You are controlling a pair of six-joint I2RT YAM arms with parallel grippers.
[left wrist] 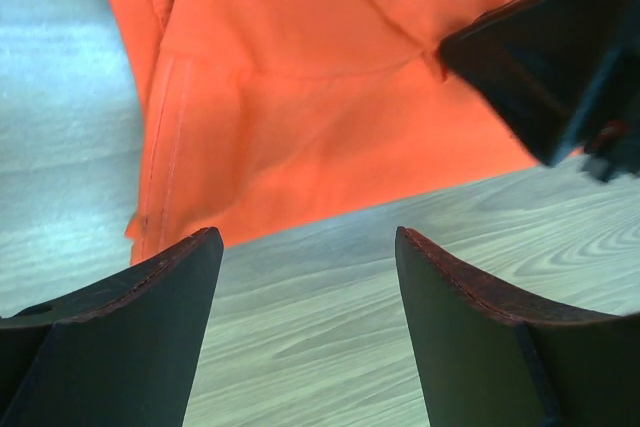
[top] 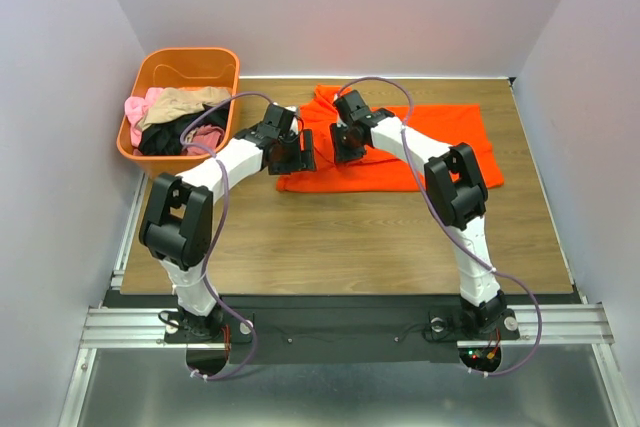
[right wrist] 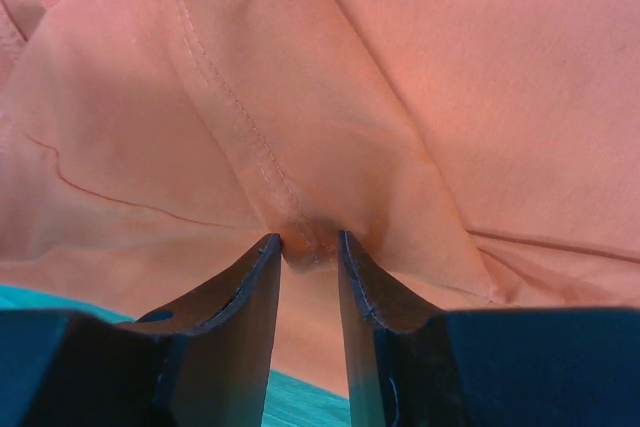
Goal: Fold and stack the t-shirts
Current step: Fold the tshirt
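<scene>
A bright orange-red t-shirt point(top: 430, 142) lies partly folded on the wooden table, at the back centre. My left gripper point(top: 298, 154) is open and empty just off the shirt's near left edge; in the left wrist view it point(left wrist: 310, 247) hovers over bare wood with the shirt point(left wrist: 300, 97) beyond its tips. My right gripper point(top: 345, 142) is part open at a seamed fold of the shirt point(right wrist: 450, 67), not yet pinched between its tips point(right wrist: 310, 242). Pink point(top: 140, 107), tan point(top: 185, 102) and black point(top: 165, 137) t-shirts lie heaped in the tub.
A rigid orange plastic tub point(top: 190, 55) stands at the back left corner. The wooden table point(top: 350, 237) is walled by white panels at the back and both sides. The right gripper's black body point(left wrist: 550, 57) shows in the left wrist view.
</scene>
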